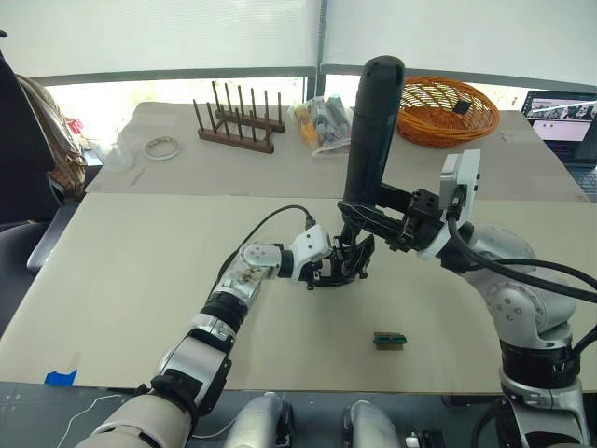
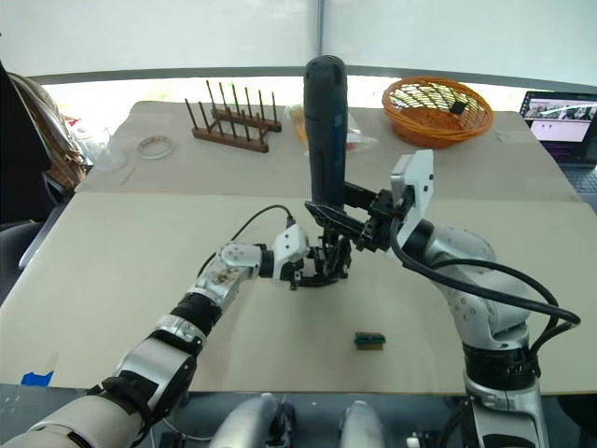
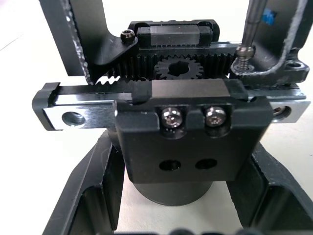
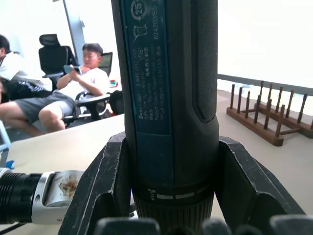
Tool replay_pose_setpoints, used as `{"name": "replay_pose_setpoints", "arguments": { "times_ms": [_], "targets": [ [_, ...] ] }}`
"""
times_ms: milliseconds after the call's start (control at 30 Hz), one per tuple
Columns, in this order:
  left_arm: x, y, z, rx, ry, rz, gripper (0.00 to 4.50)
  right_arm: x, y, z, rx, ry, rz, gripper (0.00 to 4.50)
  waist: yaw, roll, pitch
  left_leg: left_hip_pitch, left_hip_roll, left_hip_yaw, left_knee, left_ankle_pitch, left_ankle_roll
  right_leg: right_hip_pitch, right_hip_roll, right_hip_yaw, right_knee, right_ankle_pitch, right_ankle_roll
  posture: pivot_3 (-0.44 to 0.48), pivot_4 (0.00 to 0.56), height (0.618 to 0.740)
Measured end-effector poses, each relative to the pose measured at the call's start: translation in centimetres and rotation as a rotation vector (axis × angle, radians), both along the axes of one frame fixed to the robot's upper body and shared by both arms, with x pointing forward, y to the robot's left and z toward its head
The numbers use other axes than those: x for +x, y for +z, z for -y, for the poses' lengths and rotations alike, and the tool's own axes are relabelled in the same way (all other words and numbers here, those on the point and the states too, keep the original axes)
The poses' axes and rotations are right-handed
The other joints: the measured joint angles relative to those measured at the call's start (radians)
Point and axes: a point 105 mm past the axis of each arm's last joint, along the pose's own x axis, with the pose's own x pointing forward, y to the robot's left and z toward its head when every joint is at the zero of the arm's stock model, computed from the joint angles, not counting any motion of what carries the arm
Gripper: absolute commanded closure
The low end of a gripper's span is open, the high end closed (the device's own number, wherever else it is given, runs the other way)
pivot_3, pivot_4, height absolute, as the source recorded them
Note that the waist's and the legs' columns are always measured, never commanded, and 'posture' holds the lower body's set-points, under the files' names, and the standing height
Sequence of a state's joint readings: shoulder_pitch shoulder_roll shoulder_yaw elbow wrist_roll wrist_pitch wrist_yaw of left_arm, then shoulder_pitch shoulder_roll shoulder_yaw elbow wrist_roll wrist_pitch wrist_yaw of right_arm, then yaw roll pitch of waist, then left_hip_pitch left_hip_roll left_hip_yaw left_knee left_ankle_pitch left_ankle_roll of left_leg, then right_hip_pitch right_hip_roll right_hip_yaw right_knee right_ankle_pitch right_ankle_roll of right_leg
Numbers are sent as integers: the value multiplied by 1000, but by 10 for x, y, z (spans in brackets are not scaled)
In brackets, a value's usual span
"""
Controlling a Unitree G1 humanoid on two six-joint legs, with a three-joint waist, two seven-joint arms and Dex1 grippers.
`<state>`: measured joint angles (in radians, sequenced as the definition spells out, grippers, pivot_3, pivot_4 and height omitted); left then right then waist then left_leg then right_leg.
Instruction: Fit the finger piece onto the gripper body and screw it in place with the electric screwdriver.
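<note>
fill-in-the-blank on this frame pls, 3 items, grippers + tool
1. The right gripper is shut on the ____, held upright.
2. The left gripper holds the ____ on the table.
3. In the left wrist view, the screwdriver's bit meets a ____ on the gripper body.

Missing words: electric screwdriver; gripper body; screw

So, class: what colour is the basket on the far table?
Orange basket, clearest in the left eye view.
</note>
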<state>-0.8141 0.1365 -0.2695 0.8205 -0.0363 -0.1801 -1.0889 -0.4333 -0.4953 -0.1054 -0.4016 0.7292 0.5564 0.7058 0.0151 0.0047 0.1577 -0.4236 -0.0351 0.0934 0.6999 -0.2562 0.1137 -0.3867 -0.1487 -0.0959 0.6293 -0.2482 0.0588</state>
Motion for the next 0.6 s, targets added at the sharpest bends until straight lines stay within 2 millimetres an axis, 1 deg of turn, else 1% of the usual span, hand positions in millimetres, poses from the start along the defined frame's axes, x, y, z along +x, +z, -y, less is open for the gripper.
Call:
{"name": "replay_pose_setpoints", "arguments": {
  "times_ms": [100, 400, 600],
  "targets": [
    [0, -1, -1, -1, -4, 7, 2175, -2, -3, 1, 20, -5, 7, 2526, -1, -2, -1, 0, 0, 0, 0, 0, 0, 0, 0, 0, 0, 0, 0, 0, 150, 740],
    [1, -1, -4, 1, -13, 3, 2175, -2, -5, -4, 2, 3, 37, 2526, -5, -2, -1, 1, 1, 0, -1, 0, 0, 0, 0, 0, 0, 0, 0, 0, 150, 740],
    [0, -1, -5, 1, -14, -2, 2175, -3, -9, -4, -4, 10, 32, 2526, -5, -5, -4, 1, 1, 0, -1, 0, 0, 0, 0, 0, 0, 0, 0, 0, 150, 740]
  ]
}}
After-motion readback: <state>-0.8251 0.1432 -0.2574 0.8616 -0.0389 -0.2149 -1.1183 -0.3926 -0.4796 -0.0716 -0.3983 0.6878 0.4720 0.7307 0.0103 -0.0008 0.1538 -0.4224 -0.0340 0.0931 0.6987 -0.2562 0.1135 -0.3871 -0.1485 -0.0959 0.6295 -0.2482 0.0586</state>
